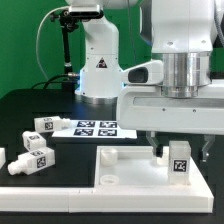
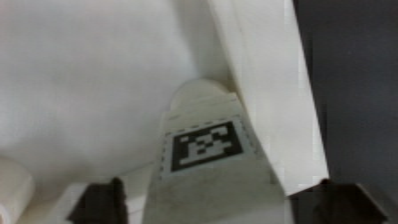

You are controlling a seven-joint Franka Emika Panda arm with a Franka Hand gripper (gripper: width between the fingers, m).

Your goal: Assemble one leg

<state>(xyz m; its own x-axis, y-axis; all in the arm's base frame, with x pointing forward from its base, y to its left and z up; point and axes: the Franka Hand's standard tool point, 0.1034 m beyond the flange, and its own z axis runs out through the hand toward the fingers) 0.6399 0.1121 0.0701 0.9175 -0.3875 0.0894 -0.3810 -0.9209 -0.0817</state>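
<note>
Leg, small chunky white plastic block w/ black-white square tag (image 1: 179,160): lower right of exterior frame, upright on large flat white square panel w/ raised rim (image 1: 120,170), near its corner.

My two-finger gripper (image 1: 178,152) straddles it, fingers spread either side; wrist view shows gaps, so not pinching yet.

Risks, my guess: off-centre closing tips or twists leg; pushing down misaligned jams it vs rim.

Spare legs (image 1: 35,156) lie at left, close together.

Writing: none legible, only tag patterns, also on marker board (image 1: 92,127).
</note>
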